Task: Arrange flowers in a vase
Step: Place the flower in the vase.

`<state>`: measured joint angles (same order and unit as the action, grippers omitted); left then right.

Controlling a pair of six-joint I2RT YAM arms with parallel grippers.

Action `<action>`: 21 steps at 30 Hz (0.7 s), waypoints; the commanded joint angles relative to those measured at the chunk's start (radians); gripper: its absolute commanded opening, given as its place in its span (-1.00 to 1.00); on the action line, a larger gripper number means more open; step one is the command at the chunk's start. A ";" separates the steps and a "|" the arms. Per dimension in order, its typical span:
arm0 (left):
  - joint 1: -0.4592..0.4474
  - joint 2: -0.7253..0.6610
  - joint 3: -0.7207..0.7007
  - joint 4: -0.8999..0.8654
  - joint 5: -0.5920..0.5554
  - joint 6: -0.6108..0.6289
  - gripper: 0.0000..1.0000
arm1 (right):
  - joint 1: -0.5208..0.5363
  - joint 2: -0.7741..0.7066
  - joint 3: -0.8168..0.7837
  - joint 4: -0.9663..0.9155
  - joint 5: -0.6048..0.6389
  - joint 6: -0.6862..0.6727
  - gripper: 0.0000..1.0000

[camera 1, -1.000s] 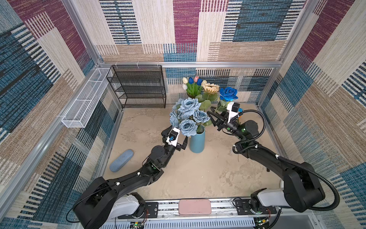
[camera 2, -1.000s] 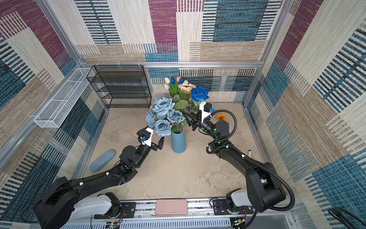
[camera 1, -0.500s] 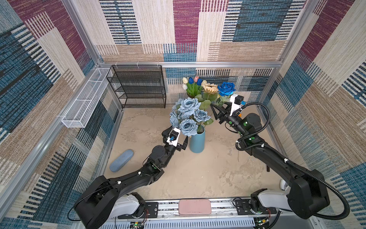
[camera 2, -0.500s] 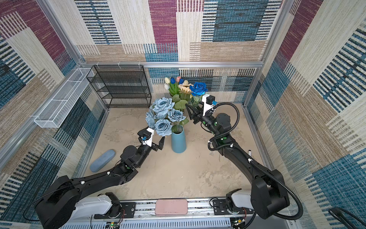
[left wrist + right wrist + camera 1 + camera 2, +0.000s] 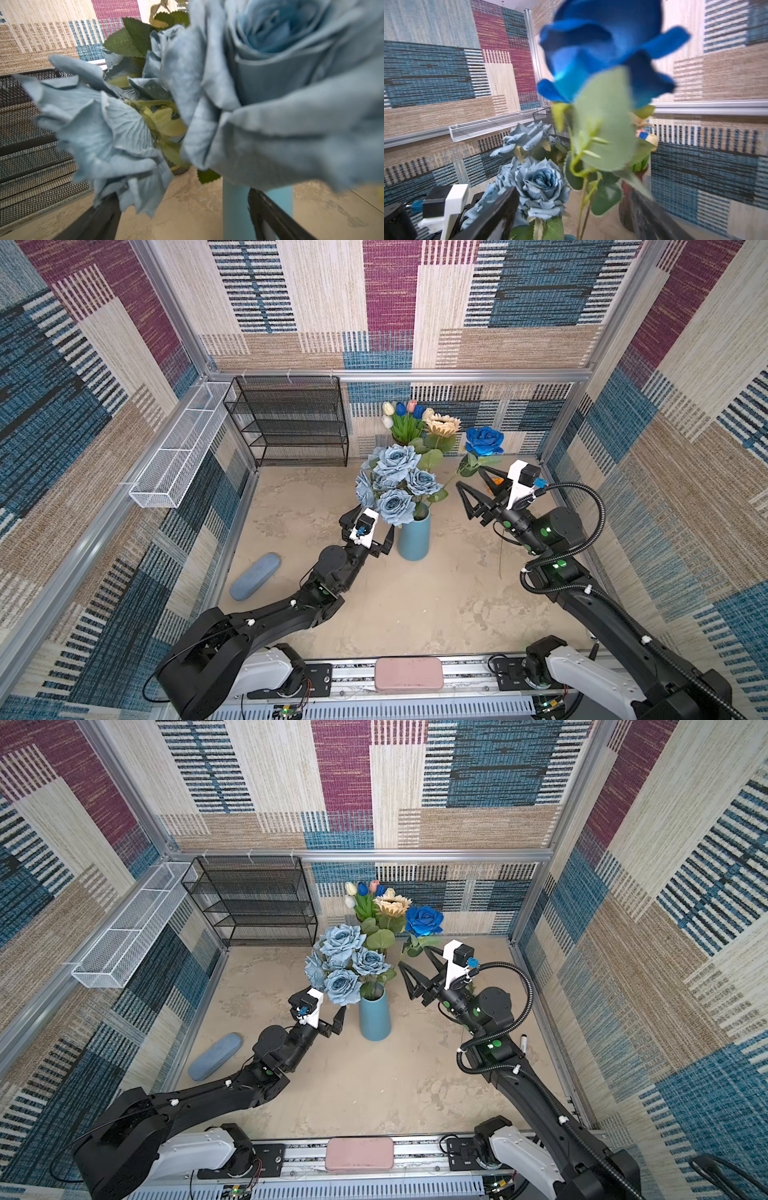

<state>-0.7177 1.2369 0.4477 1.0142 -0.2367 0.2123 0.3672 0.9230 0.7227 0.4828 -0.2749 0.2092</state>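
As left hand (image 5: 369, 526) and right hand (image 5: 468, 477) gape, the vase (image 5: 413, 539) holds pale roses (image 5: 395, 460), perhaps the blue rose (image 5: 484, 440).

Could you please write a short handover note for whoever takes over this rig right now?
Left gripper: open, empty, beside the vase, under the pale roses.
Right gripper: open; the blue rose stem is just beyond its fingertips, ungripped.
Done: pale roses are in the vase. The blue rose leans with its stem toward the vase mouth; whether it is seated is unclear.
Left: check the blue rose, then the orange bloom, low behind the right gripper. Tulips and sunflower stand behind the vase; what holds them is unclear.
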 commanded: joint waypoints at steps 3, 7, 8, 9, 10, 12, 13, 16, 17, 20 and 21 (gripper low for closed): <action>0.001 0.009 -0.001 0.068 -0.014 -0.008 0.91 | -0.020 0.030 0.003 -0.135 0.208 -0.028 0.75; 0.001 -0.001 -0.001 0.062 -0.015 -0.007 0.91 | -0.058 0.136 0.056 -0.182 0.255 0.024 0.71; 0.001 -0.005 -0.003 0.058 -0.018 -0.007 0.92 | -0.086 0.160 0.065 -0.198 0.243 0.041 0.68; 0.001 -0.008 -0.005 0.055 -0.021 -0.006 0.91 | -0.120 0.181 0.061 -0.191 0.212 0.058 0.66; 0.001 -0.010 -0.010 0.057 -0.024 -0.005 0.92 | -0.150 0.204 0.048 -0.181 0.206 0.082 0.65; 0.002 -0.014 -0.015 0.059 -0.025 -0.005 0.91 | -0.221 0.260 0.063 -0.208 0.150 0.124 0.64; 0.001 -0.016 -0.017 0.056 -0.022 -0.004 0.92 | -0.236 0.286 0.069 -0.218 0.145 0.127 0.63; 0.001 -0.024 -0.018 0.049 -0.023 -0.003 0.92 | -0.258 0.359 0.098 -0.290 0.207 0.159 0.64; 0.001 -0.028 -0.018 0.049 -0.021 -0.002 0.92 | -0.279 0.392 0.109 -0.317 0.205 0.179 0.65; 0.001 -0.034 -0.021 0.051 -0.024 -0.002 0.92 | -0.345 0.542 0.156 -0.407 0.178 0.193 0.65; 0.001 -0.035 -0.020 0.052 -0.022 0.002 0.92 | -0.365 0.608 0.190 -0.463 0.169 0.184 0.58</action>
<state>-0.7177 1.2072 0.4290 1.0203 -0.2554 0.2127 0.0349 1.4326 0.8692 0.1646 -0.0940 0.3649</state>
